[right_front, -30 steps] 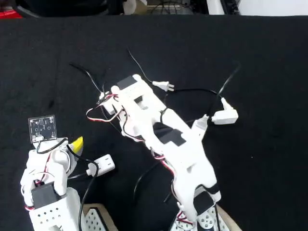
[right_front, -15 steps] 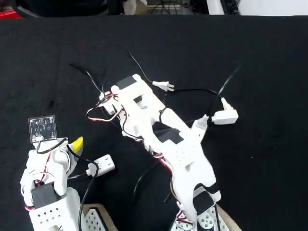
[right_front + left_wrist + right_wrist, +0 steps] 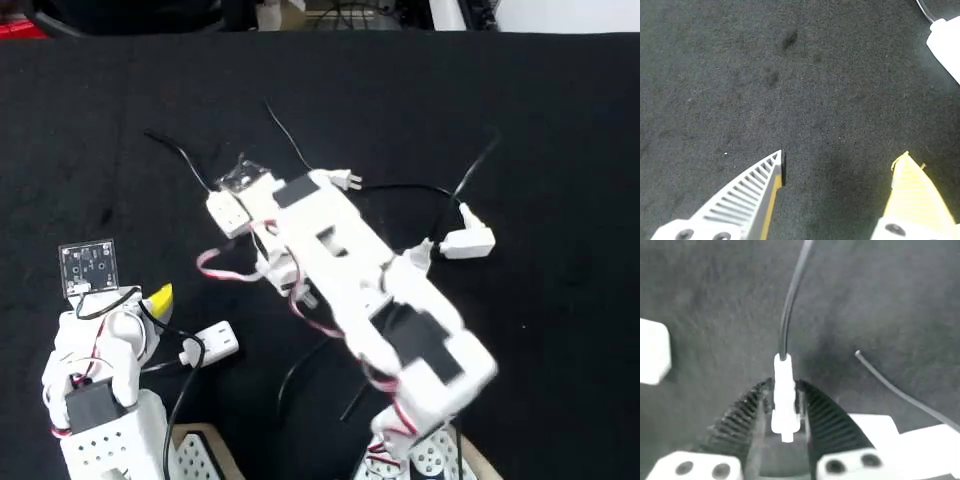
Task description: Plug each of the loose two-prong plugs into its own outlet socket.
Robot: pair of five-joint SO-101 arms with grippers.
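We note right claw [image 3: 784, 386] clenched on plug [image 3: 785, 412], long axis in line with the claw, cord leading away; outlet socket [image 3: 652, 351] near, off to one side. Left claw [image 3: 842, 154] released.

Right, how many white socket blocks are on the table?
3. One socket beside the right gripper, which holds a plug; one near the left arm; one at the high view's right. The right arm may hide more.

left tool [image 3: 842, 155] spread, right tool [image 3: 785, 390] clamped
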